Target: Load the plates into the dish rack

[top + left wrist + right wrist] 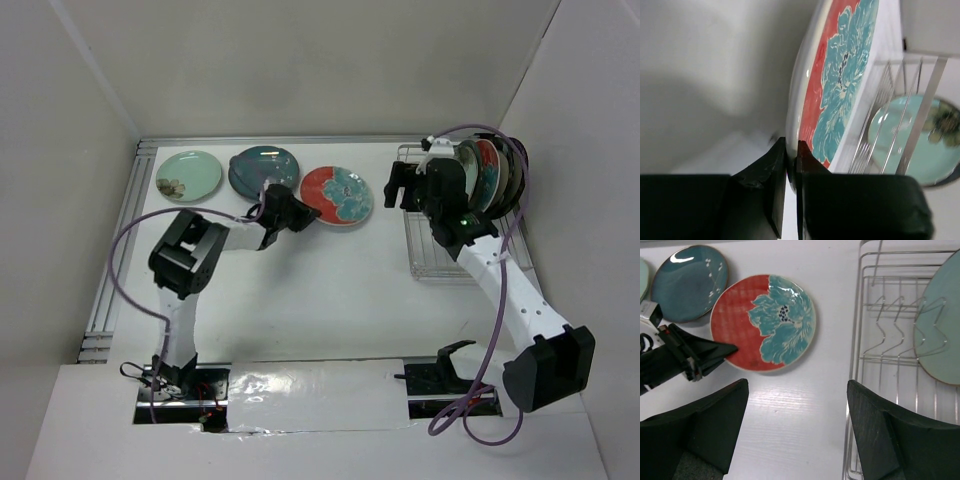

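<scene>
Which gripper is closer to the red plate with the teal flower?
Left. The left gripper pinches the rim of the red round ceramic plate; the right gripper hovers open beside it.

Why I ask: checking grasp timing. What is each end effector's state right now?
Left end effector: closed on the rim of the red flower plate.
Right end effector: open, holding nothing.

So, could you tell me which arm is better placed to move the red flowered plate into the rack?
Left, probably: the left fingers grip the red plate at its rim, while the right fingers stand open and empty near the dish rack.
</scene>
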Robot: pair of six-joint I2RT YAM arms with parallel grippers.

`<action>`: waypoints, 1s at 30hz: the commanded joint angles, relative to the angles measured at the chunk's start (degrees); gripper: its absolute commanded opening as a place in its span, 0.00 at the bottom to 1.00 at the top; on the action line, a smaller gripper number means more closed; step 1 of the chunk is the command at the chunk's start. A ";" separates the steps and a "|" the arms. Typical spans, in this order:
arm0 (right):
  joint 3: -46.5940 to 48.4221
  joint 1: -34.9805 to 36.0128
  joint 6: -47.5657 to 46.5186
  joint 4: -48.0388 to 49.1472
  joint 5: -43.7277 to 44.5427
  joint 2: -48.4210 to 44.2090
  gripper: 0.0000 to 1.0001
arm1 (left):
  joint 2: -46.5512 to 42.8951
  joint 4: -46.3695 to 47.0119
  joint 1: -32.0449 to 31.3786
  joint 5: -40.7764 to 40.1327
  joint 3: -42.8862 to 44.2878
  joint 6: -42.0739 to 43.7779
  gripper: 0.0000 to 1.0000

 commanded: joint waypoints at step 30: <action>-7.51 3.62 6.31 16.26 -46.35 14.62 0.84 | -46.90 26.11 16.02 51.53 -38.82 23.14 0.00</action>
